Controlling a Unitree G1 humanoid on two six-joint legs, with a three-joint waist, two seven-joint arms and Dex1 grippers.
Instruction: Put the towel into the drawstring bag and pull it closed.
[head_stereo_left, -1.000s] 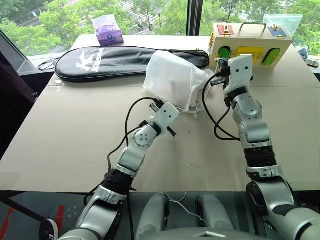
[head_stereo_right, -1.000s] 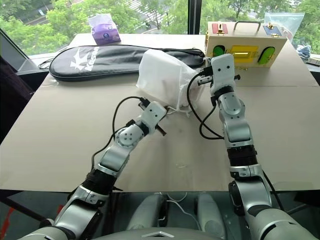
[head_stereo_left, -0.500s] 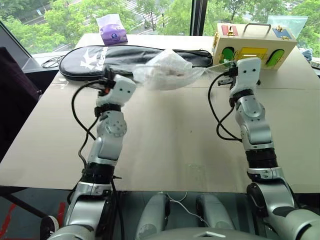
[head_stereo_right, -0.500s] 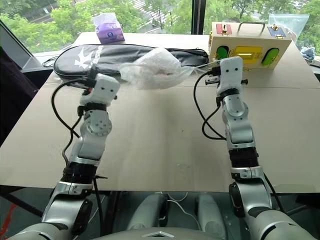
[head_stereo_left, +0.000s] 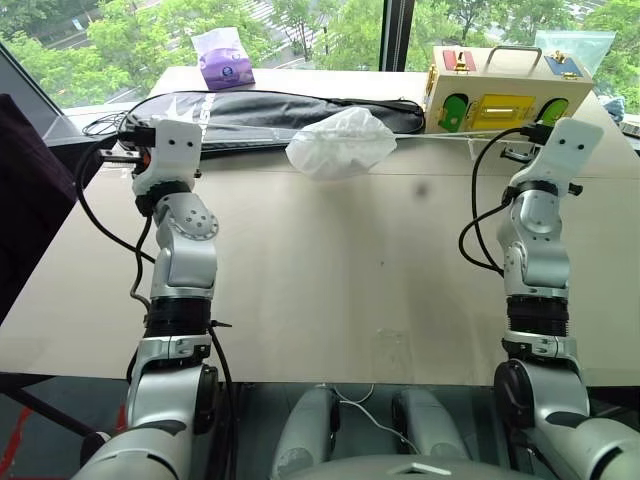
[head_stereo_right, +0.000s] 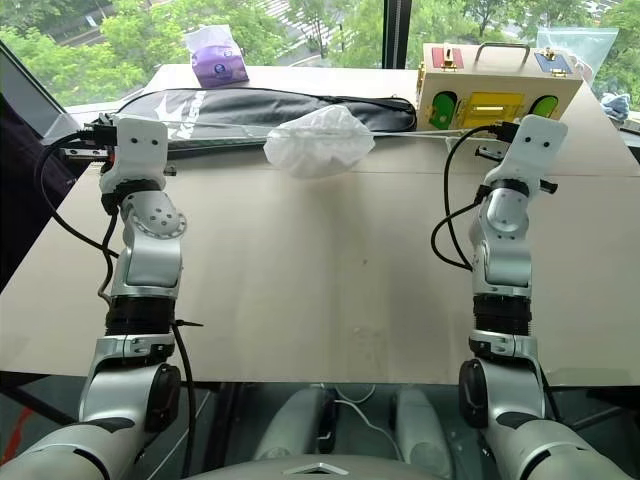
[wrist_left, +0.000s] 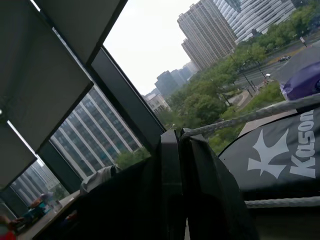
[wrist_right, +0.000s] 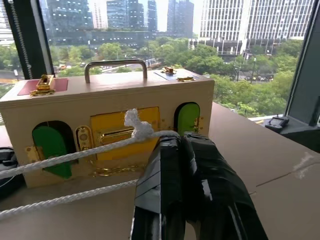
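The white drawstring bag (head_stereo_left: 340, 142) is a cinched, rounded bundle at the table's middle back, just in front of the racket case. Its cords (head_stereo_left: 230, 140) run taut to both sides. My left gripper (head_stereo_left: 125, 148) is far out to the left, shut on the cord (wrist_left: 250, 117), as the left wrist view shows (wrist_left: 180, 137). My right gripper (head_stereo_left: 518, 150) is out to the right near the wooden box, shut on the knotted cord end (wrist_right: 137, 125) at its fingertips (wrist_right: 181, 140). The towel is hidden; I cannot make it out through the bag.
A long black racket case (head_stereo_left: 260, 105) lies behind the bag, with a purple packet (head_stereo_left: 225, 60) beyond it. A wooden box (head_stereo_left: 505, 90) with coloured latches stands at the back right. The beige table (head_stereo_left: 350, 280) reaches to the near edge.
Both grippers have swung outward, left further left and up, right further right. The cords have pulled taut and the bag has drawn into a smaller closed bundle.
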